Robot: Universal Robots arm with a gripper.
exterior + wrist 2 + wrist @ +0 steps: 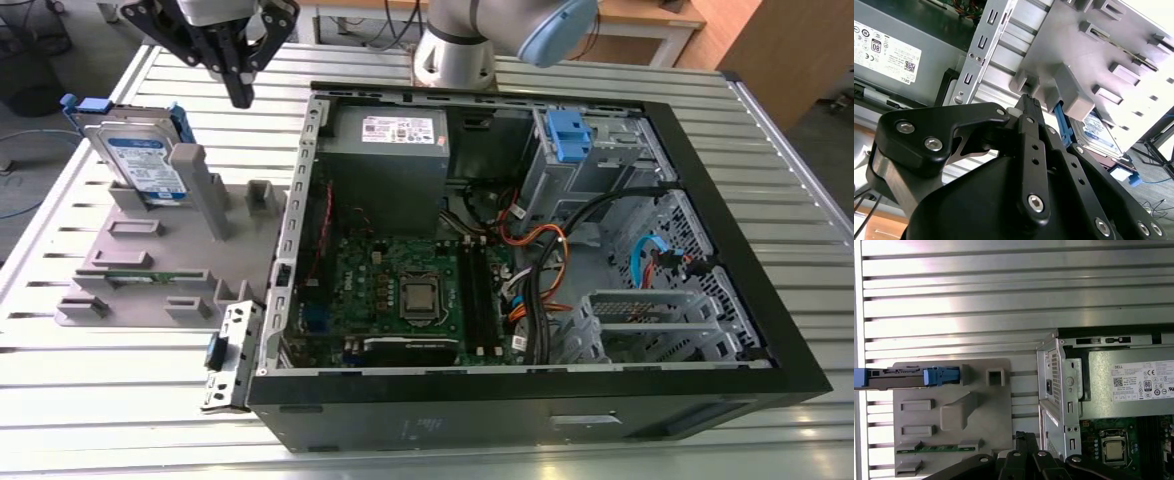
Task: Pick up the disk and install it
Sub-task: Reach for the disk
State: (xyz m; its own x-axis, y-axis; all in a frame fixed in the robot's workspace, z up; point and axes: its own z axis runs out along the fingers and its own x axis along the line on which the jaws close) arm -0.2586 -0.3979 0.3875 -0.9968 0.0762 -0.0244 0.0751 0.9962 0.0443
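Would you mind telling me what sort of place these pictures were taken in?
Probably a robotics lab or test bench for computer assembly: an open desktop computer case lies on a slotted metal table, a grey fixture beside it holds the disk on edge, and the arm's gripper hangs near the fixture.

Bright, even light is pouring down from overhead, and the slatted aluminium table point(107, 400) is throwing it straight back. In the first wrist view its far slats are washing out into white glare with a bluish tint. The open computer case point(534, 410) is looking darker inside, its walls laying soft shadow over the motherboard point(400, 280). In the second wrist view the grey holder tray point(1134, 30) is blowing out pale, while the glossy black gripper point(1029, 102) is catching small highlights.
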